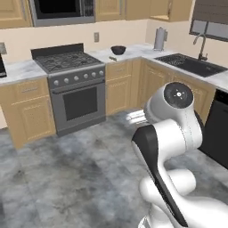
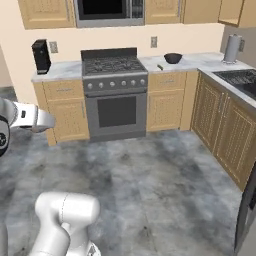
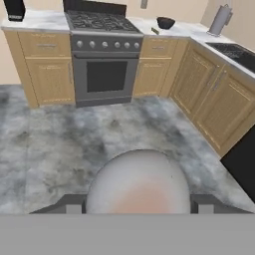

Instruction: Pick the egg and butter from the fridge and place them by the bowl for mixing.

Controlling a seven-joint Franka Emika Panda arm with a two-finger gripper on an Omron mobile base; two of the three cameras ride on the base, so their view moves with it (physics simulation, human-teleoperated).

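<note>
A pale pinkish-grey egg (image 3: pixel 139 183) looms large at the bottom of the hand view, and my gripper (image 3: pixel 139 205) is shut on it, one dark fingertip on each side. The hand is held over the kitchen floor, well away from the counter. The black bowl (image 1: pixel 118 49) (image 2: pixel 173 58) (image 3: pixel 166 22) stands on the marble counter (image 2: pixel 200 62) right of the stove. A short olive butter stick (image 2: pixel 160 66) (image 1: pixel 113 58) (image 3: pixel 155 31) lies on the counter just left of and in front of the bowl. The fridge is out of view.
A grey stove (image 2: pixel 115 92) with an oven stands between wooden cabinets, under a microwave (image 2: pixel 109 11). A sink (image 1: pixel 194 64) and a grey canister (image 2: pixel 231 48) occupy the right counter. A black coffee machine (image 2: pixel 41 56) is left. A dark dishwasher front (image 1: pixel 218 129) borders the open floor.
</note>
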